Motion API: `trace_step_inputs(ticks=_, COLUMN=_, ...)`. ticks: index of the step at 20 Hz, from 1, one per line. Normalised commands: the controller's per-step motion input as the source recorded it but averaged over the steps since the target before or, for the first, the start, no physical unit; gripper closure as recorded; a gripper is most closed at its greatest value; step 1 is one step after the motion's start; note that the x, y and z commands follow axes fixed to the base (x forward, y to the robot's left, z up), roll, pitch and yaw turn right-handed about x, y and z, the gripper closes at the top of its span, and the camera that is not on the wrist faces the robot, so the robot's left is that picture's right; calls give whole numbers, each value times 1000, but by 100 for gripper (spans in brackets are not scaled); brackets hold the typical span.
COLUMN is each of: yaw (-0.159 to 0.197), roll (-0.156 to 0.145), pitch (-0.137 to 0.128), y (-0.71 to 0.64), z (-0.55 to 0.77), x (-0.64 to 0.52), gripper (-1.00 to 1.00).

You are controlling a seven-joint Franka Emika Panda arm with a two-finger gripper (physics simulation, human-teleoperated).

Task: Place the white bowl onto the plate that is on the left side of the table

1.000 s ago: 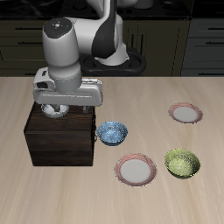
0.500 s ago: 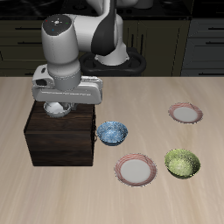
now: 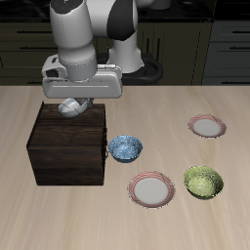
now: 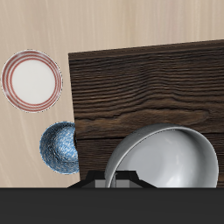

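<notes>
My gripper (image 3: 72, 99) is shut on the rim of the white bowl (image 3: 69, 106) and holds it tilted in the air just above the dark wooden box (image 3: 68, 146). The wrist view shows the bowl's pale shiny inside (image 4: 166, 162) close to my gripper (image 4: 112, 178), with the box top (image 4: 149, 83) beneath it. The plate (image 3: 206, 126), white with a pinkish-red rim, lies flat on the table (image 3: 166, 107), far across from the box. It does not show in the wrist view.
A second look-alike plate (image 3: 153, 189) (image 4: 32, 80) lies near the table's front edge. A blue-patterned bowl (image 3: 125, 147) (image 4: 59, 147) sits beside the box. A green bowl (image 3: 204, 181) rests beside the second plate.
My gripper has risen from the box top, lifting the white bowl clear of it and shifting slightly toward the table's back.
</notes>
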Motion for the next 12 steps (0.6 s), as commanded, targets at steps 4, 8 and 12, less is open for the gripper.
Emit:
trace_step_inputs(ticks=4, yaw=15, roll=42, pitch=-72, y=356, z=378, x=-313, gripper=100)
trace_step_inputs(ticks=8, yaw=-8, roll=11, pitch=-53, y=279, z=303, x=-336, gripper=100)
trace_step_inputs(ticks=12, yaw=-21, roll=-35, pitch=-53, y=159, z=275, x=-378, gripper=100)
